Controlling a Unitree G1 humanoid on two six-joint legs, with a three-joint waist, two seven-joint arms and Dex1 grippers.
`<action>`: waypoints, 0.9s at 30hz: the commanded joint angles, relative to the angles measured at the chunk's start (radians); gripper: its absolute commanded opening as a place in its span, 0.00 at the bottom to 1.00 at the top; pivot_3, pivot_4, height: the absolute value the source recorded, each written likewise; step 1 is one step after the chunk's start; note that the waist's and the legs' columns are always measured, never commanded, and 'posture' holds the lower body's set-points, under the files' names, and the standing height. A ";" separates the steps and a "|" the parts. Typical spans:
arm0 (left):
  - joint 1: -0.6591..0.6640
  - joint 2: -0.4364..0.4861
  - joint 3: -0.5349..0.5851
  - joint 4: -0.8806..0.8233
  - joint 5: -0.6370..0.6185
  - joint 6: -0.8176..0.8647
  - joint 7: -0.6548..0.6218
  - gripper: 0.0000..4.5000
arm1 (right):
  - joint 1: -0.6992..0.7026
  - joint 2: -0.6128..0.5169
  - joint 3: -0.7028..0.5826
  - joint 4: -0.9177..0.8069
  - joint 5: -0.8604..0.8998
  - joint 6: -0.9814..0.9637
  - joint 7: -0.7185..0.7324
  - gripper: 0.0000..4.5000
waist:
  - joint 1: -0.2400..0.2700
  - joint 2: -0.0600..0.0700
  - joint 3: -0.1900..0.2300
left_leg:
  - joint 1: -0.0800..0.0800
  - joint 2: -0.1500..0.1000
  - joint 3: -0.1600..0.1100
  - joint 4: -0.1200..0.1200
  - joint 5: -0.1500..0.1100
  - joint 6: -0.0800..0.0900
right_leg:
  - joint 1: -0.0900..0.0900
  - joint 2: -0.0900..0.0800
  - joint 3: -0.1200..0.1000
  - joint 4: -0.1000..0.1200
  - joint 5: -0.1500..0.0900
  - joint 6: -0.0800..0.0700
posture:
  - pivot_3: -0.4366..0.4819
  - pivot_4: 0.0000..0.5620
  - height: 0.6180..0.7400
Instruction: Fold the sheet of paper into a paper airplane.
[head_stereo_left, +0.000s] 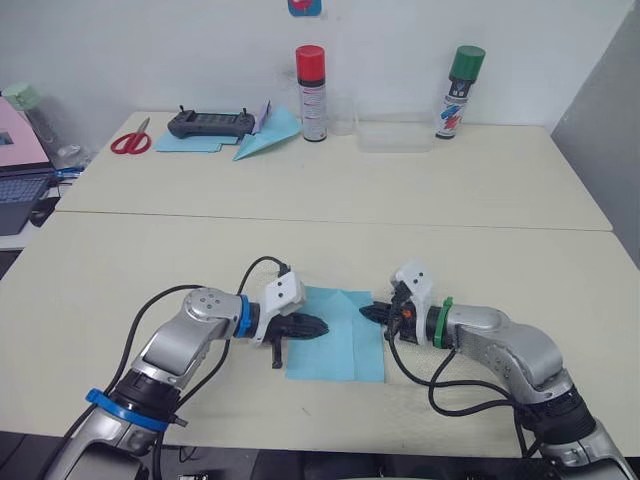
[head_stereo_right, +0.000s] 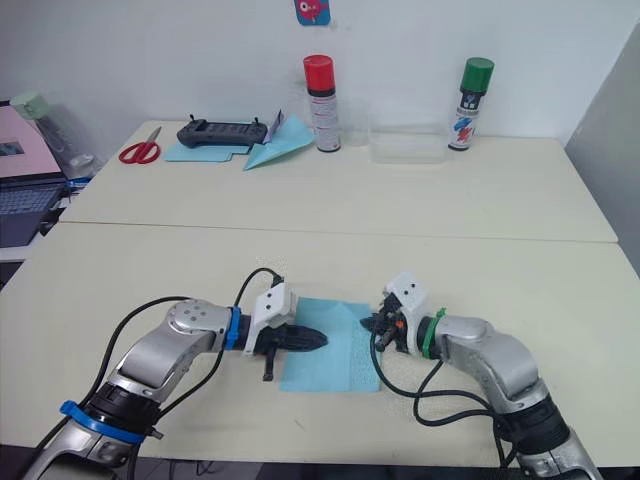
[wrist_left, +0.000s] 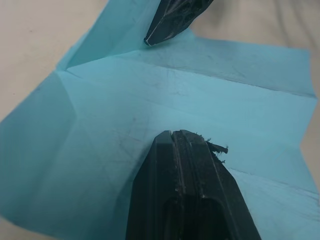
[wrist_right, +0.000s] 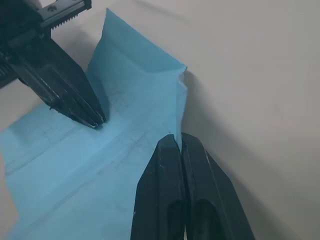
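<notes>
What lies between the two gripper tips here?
Only the sheet of paper: a creased blue stretch separates the left gripper from the right gripper, with nothing else on it. The left wrist view shows it plainly.

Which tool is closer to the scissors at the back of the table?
The left tool. It rests on the blue paper, on the same side as the scissors; the right tool sits at the paper's opposite edge.

No lettering is showing legibly anywhere; the labels on the red-capped spray can (head_stereo_left: 312, 93) and the green-capped spray can (head_stereo_left: 459, 92) are appearing too small to read.
</notes>
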 joint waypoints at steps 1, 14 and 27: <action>0.003 0.000 -0.020 0.020 0.037 0.011 0.014 0.00 | 0.002 -0.008 0.025 -0.038 -0.037 -0.064 0.032 0.01 | 0.000 0.000 0.000 | 0.000 0.000 0.000 0.000 0.000 0.000 | 0.000 0.000 0.000 0.000 0.000 0.000 | 0.48 0.27 1.00; 0.008 0.010 -0.012 0.010 0.034 0.018 0.014 0.00 | -0.020 -0.136 0.161 0.006 -0.315 -0.272 0.084 0.01 | 0.001 0.000 0.000 | 0.000 0.000 0.000 0.000 0.000 0.000 | 0.000 0.000 0.000 0.000 0.000 0.000 | 0.48 0.27 1.00; 0.005 0.014 -0.001 -0.003 0.026 0.034 0.016 0.00 | -0.027 -0.071 0.148 0.047 -0.384 -0.351 0.123 0.01 | -0.001 0.000 0.000 | 0.001 0.000 0.000 0.000 0.000 0.000 | 0.001 0.000 0.000 0.001 0.000 0.000 | 0.48 0.27 1.00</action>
